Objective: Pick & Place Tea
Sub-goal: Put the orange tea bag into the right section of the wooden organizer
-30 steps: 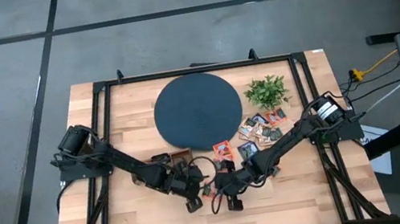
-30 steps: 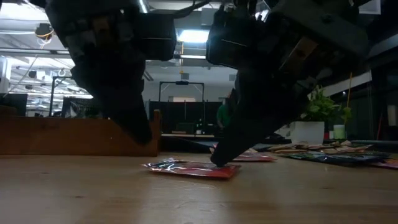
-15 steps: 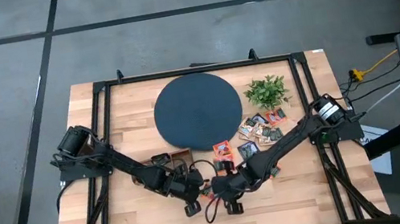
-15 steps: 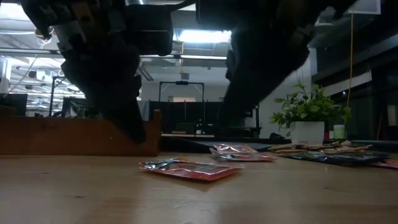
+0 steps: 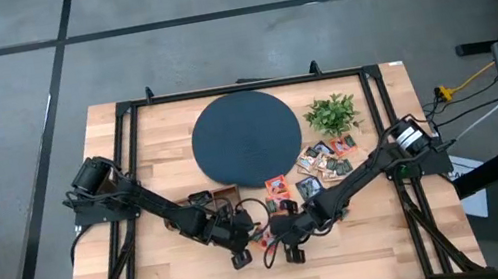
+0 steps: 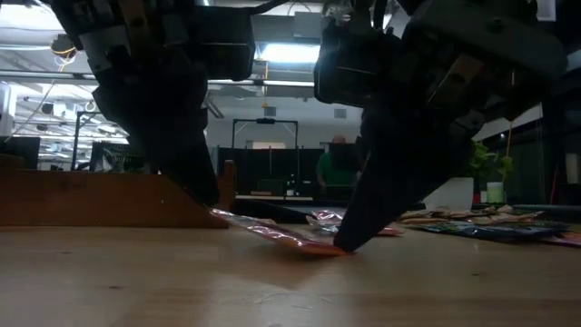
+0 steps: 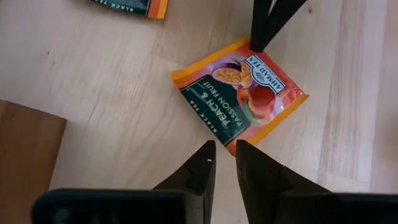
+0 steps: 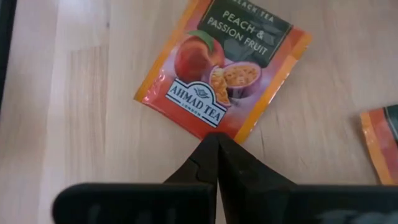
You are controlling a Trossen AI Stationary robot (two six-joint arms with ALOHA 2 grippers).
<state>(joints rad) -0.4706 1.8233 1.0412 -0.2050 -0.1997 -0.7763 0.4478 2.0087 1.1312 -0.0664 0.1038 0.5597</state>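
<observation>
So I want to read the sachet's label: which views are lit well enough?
Both wrist views are evenly lit: the peach and passion fruit sachet prints legibly, no glare. Low view is backlit by ceiling lights, so the left gripper and right gripper are silhouettes. High view is too distant.

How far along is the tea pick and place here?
Nothing looks placed: the round dark disc is bare. In hand: the left gripper, slightly open, and the shut right gripper flank one peach and passion fruit sachet, one edge lifted. Left: the sachet pile beside the plant.
</observation>
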